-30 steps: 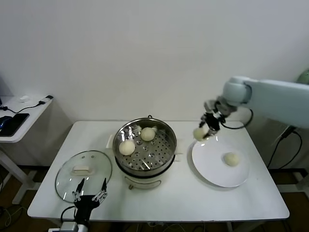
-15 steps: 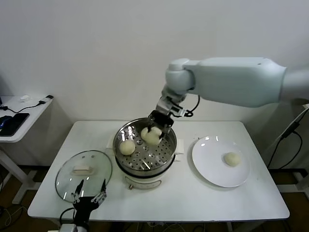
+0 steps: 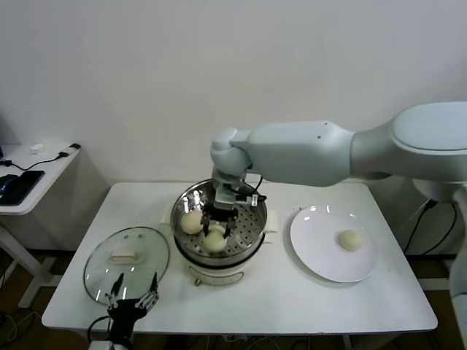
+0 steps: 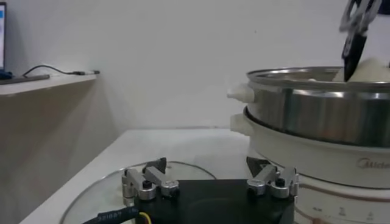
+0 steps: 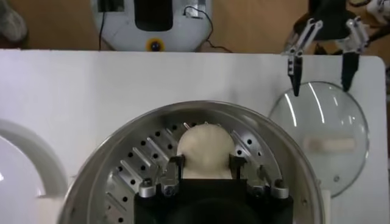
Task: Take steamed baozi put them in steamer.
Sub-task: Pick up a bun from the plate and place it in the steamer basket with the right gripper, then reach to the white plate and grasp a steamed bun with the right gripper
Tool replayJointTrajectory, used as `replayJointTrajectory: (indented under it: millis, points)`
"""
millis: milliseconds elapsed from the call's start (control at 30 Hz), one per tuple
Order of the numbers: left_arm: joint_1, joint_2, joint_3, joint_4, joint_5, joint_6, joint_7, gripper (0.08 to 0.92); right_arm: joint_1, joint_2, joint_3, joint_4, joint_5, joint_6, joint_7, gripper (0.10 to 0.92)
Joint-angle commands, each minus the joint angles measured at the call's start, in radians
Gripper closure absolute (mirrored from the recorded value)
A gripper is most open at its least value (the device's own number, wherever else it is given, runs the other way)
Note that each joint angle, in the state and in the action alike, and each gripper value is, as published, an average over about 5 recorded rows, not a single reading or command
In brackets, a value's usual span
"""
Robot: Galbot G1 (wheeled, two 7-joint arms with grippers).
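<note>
A steamed baozi (image 3: pixel 214 240) sits gripped between the right gripper (image 5: pixel 206 170) fingers, low over the perforated tray at the steamer's (image 3: pixel 250 237) six o'clock. A second bun (image 3: pixel 191 222) rests at nine o'clock. Another bun (image 3: pixel 351 240) lies on the white plate (image 3: pixel 321 255), three o'clock. The left gripper (image 3: pixel 133 300) hangs spread wide by the glass lid (image 3: pixel 98 271).

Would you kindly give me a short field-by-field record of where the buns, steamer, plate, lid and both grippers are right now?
right gripper: inside the steamer, shut on a baozi low over the perforated tray
other baozi in steamer: one visible; any other is hidden by the arm
plate: one baozi
glass lid: flat on the table, on the steamer's left
left gripper: open, parked by the lid at the table's near edge
</note>
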Motion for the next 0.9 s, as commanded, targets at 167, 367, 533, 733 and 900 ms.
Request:
replayJointTrajectory:
  millis: [167,367,533,733,900]
  points:
    - [-0.001,0.002,-0.002,0.001,0.0,-0.001,-0.001,0.177,-0.075,0.055,-0.002,-0.085,-0.041,0.057,-0.009,0.498]
    - [-0.001,0.002,-0.002,0.0,0.002,0.0,-0.001,0.177,-0.072,0.051,-0.004,-0.097,-0.007,0.069,0.004,0.391]
    - [0.002,0.002,-0.003,-0.003,0.005,0.001,0.0,0.177,-0.025,0.025,0.017,-0.094,0.035,0.087,-0.013,0.257]
    - [0.007,0.002,-0.005,-0.012,0.007,0.002,0.001,0.177,0.103,-0.065,0.011,-0.106,0.213,0.069,-0.074,0.204]
    - [0.008,0.002,-0.006,-0.018,0.008,0.003,0.001,0.177,0.222,-0.211,-0.098,-0.15,0.4,-0.091,-0.083,0.203]
